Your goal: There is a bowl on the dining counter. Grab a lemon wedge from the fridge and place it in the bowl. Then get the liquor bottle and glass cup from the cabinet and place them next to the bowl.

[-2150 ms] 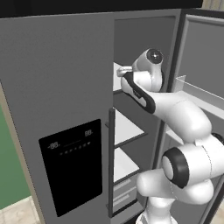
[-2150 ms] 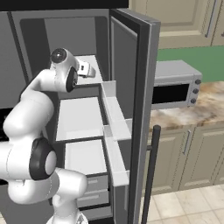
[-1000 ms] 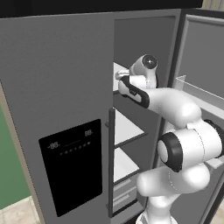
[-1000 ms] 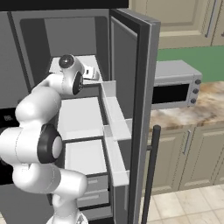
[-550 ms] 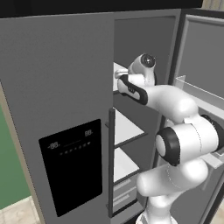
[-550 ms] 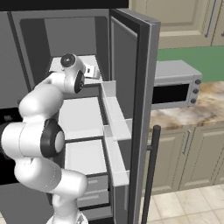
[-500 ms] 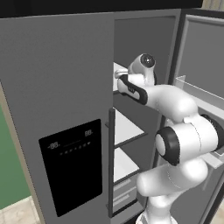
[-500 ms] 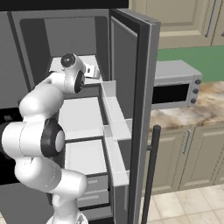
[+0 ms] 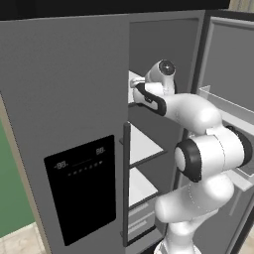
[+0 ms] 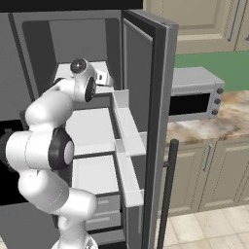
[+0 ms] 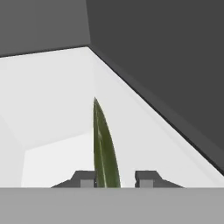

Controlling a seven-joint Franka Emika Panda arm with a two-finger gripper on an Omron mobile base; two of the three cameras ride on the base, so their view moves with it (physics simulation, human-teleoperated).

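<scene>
Lemon wedge [image 11: 105, 151] first, in the hand view: a thin green sliver standing on edge, rising between my two dark fingertips [image 11: 86, 180] and leaning close to the left one. My pincer [image 11: 114, 180] sits around its base, tips partly drawn in, but with a gap on the right side. I cannot tell whether they are pinching it. Under it lies the white shelf [image 11: 52, 96], running back to the dark grey inner wall.

Over to the left base view: the fridge [image 9: 64, 114] fills the frame, its left door shut, the black dispenser panel [image 9: 82, 186] low on it. The right door [image 9: 233, 74] is swung wide. My arm [image 9: 198, 149] climbs from the lower right and bends in toward the upper shelf, the hand [image 9: 144, 92] reaching just past the edge of the shut door. My fingers are hidden there behind that door edge.

Now the right base view: my arm [image 10: 46, 146] rises from the lower left, wrist up at the top shelf [image 10: 104, 73]. The open door [image 10: 151, 121] stands edge-on with its white bins [image 10: 127, 146] facing the shelves. Beyond it a grey microwave [image 10: 194, 97] sits on the marbled worktop [image 10: 219, 121] over cream cabinet doors [image 10: 223, 170].
</scene>
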